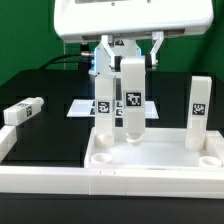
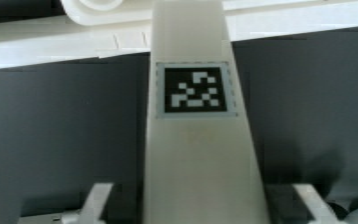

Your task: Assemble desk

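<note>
Exterior view, left to right: a spare leg [image 1: 22, 111] lies on its side on the black desk [image 1: 50, 85], well apart from the tabletop [image 1: 150, 160]. The marker board [image 1: 84, 105] sits flat behind. A standing leg [image 1: 105, 100] rises from the tabletop's far corner on the exterior view's left, and just beside it is the held leg [image 1: 132, 98]. It hangs nearly upright over the tray floor, its lower end well above the floor. A fourth leg [image 1: 200, 108] stands at the far corner on the exterior view's right.

Wrist view: my fingers [image 2: 98, 203] are closed on the held leg's upper end, one on each side of its tagged face.

To seat it well, I judge the leg must stay plumb. Its round peg should line up with a free corner socket before I press it down.

The desk is matte black, edged by a white border rail [image 1: 8, 140]. The room behind is green.
</note>
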